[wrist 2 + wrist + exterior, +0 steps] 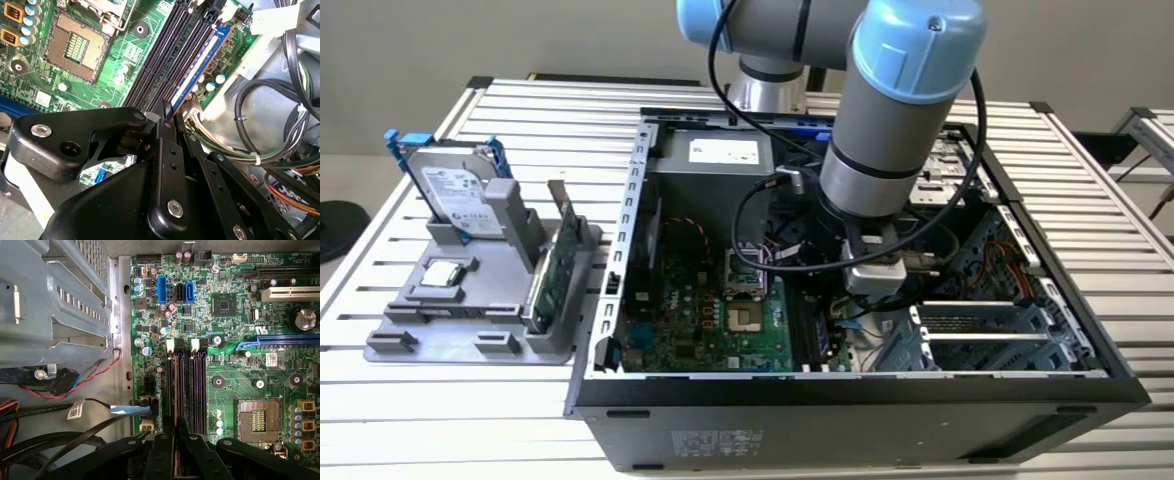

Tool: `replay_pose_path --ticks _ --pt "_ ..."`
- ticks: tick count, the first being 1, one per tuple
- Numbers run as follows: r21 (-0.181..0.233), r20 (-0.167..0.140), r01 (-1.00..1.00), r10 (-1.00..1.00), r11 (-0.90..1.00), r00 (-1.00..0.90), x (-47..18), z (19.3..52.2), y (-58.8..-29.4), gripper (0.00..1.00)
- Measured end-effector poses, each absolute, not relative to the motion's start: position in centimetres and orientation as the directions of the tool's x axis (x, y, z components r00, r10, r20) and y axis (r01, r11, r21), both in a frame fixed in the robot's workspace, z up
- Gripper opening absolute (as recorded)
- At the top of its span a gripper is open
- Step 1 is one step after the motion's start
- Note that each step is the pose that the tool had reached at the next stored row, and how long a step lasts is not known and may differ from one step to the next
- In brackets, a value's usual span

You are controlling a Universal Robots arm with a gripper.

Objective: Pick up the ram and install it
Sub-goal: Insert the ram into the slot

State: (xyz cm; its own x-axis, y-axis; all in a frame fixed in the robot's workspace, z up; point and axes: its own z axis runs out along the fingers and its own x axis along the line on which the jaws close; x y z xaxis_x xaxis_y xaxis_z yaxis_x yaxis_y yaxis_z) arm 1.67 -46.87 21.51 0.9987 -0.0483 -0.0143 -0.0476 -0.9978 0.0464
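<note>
The ram (200,62) is a thin stick seen edge-on, lying along the outermost of the black memory slots (165,55) on the green motherboard (707,320). My gripper (167,111) is shut on the middle of the ram, its black fingers pinched together over the stick. In the first wrist view the gripper (176,426) stands over the slot nearest the drive cage, and the ram (176,385) runs away from it both ways in that slot. In the exterior view the gripper (851,312) reaches down inside the open computer case (854,390). How deep the stick sits I cannot tell.
The bare CPU socket (257,417) lies beside the slots. Cable bundles (280,100) and a metal drive cage (55,305) crowd the other side. Outside the case, at the exterior view's left, a grey holder (467,320) carries a hard drive (454,190) and a green card (550,275).
</note>
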Motion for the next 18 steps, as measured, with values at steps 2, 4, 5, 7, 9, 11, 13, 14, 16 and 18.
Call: replay_pose_path --ticks 2,4,5,7,9,11,13,14,16,18 --pt "0.046 -0.014 -0.048 -0.048 -0.998 0.999 1.69 21.51 -46.87 0.00" --pt "0.046 -0.014 -0.047 -0.048 -0.998 0.999 1.77 21.51 -46.87 0.00" --pt "0.046 -0.014 -0.047 -0.048 -0.998 0.999 1.81 21.51 -46.87 0.00" --pt "0.046 -0.014 -0.047 -0.048 -0.998 0.999 1.82 21.49 -46.87 0.00" --pt "0.046 -0.014 -0.047 -0.048 -0.998 0.999 1.83 21.43 -46.87 0.00" --pt "0.046 -0.014 -0.047 -0.048 -0.998 0.999 1.83 21.32 -46.87 0.00" --pt "0.046 -0.014 -0.047 -0.048 -0.998 0.999 1.83 21.16 -46.87 0.00" --pt "0.046 -0.014 -0.047 -0.048 -0.998 0.999 1.83 21.08 -46.87 0.00" --pt "0.047 -0.014 -0.047 -0.048 -0.998 0.999 1.83 21.06 -46.87 0.00" --pt "0.047 -0.014 -0.047 -0.048 -0.998 0.999 1.83 21.05 -46.87 0.00"
